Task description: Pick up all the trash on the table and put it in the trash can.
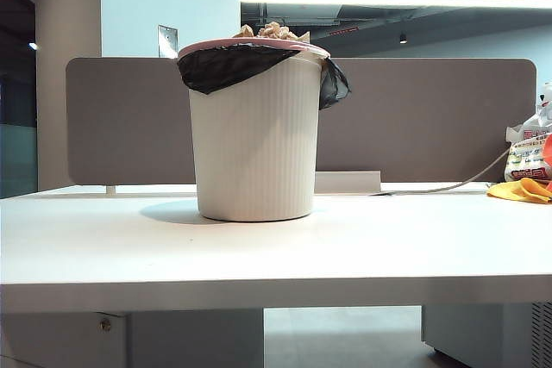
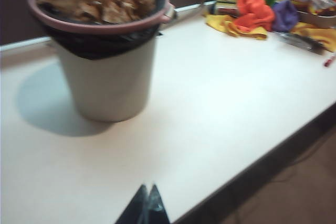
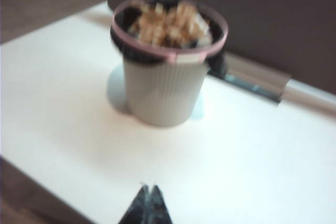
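Observation:
The cream ribbed trash can [image 1: 255, 144] with a pink rim and black liner stands mid-table. Crumpled tan-brown paper trash [image 1: 274, 32] pokes above its rim; the wrist views show the trash [image 2: 105, 1] [image 3: 169, 24] filling the can's top. The trash can [image 2: 107, 77] [image 3: 165, 90] is well away from both grippers. My left gripper [image 2: 148, 187] is shut with nothing in it, above the white table [image 1: 276, 256] near its front edge. My right gripper [image 3: 149, 187] is shut and empty too, over the table's front edge. Neither gripper shows in the exterior view.
A grey-brown partition panel [image 1: 431, 118] runs behind the table. At the far right lie a yellow-orange cloth [image 1: 521, 190] and a printed white bag [image 1: 528, 154]; the left wrist view shows the cloths [image 2: 247, 17] piled with other clutter.

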Available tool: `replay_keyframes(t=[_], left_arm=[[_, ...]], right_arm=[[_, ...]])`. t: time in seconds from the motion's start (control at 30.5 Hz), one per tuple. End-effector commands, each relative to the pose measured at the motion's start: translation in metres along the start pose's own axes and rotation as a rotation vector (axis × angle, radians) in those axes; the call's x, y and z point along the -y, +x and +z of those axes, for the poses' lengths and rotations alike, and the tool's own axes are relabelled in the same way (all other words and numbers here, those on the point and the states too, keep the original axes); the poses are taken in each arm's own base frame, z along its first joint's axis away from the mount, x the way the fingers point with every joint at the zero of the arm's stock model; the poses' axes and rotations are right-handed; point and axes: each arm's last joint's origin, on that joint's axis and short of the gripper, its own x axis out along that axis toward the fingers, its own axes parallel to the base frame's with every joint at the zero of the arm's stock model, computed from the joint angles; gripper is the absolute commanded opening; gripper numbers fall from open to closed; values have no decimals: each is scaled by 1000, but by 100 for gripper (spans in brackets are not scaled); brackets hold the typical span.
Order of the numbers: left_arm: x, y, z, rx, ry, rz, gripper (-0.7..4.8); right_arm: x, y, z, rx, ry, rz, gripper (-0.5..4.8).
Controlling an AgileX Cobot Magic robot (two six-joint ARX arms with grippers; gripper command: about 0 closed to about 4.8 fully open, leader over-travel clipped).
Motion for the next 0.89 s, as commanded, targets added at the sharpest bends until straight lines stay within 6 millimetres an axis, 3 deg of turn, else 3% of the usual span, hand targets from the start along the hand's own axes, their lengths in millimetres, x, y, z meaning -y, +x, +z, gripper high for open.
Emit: replay_keyframes(t=[0.03, 0.23, 0.49, 0.72, 0.89], left_arm=[[-1, 22, -12, 58, -92, -68, -5], [-8, 57, -48, 84, -56, -69, -5], [-16, 87, -101, 82, -57, -57, -5], [-24, 102, -157, 29, -67, 27, -5], [-26, 106, -183, 22, -72, 23, -5]], right_arm=[[-4, 13, -31, 61, 111, 48, -9], [-11, 50, -102, 96, 125, 109, -8], [-17, 93, -168, 124, 121, 133, -8], [-20, 110, -221, 41, 127, 134, -8], [-22, 112, -245, -30, 131, 135, -8]])
